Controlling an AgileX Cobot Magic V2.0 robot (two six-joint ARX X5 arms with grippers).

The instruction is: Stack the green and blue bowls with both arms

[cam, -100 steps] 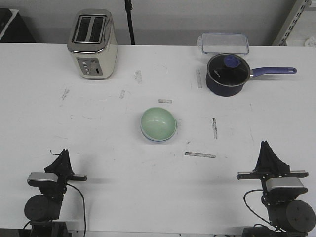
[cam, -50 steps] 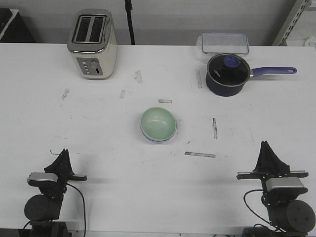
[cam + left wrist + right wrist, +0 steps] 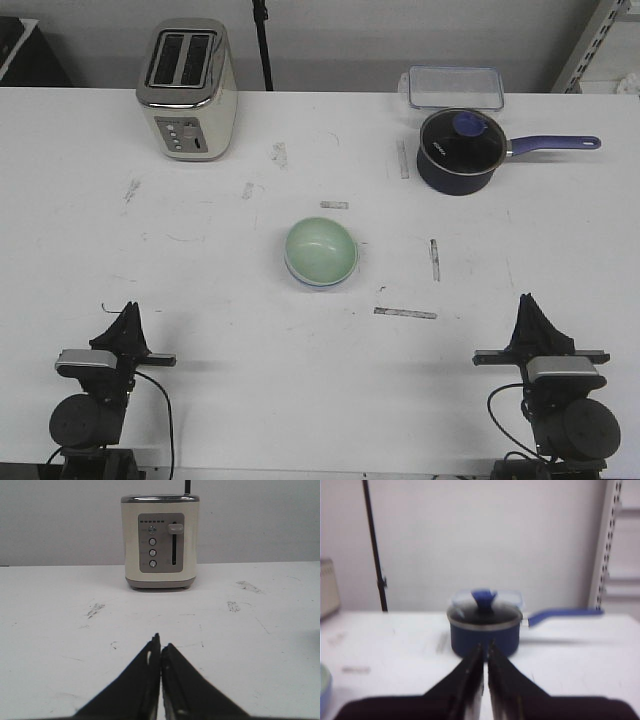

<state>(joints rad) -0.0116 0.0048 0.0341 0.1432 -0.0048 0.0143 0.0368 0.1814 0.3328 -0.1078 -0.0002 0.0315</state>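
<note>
1. My two grippers, nearest: left gripper [image 3: 128, 318] and right gripper [image 3: 530, 312], both with fingers pressed together on nothing.
2. Ahead, between my grippers: two stacked bowls, the green bowl [image 3: 320, 251] nested in the blue bowl [image 3: 296, 273], of which only a rim sliver shows.
3. Farther on: one toaster [image 3: 187, 88] straight beyond my left gripper; one saucepan [image 3: 459, 150] ahead of my right gripper, one clear container [image 3: 454, 86] behind it.

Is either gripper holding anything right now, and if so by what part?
Nothing is held. The left gripper and right gripper are both shut on nothing, near the table's front edge, away from the stacked bowls.
</note>
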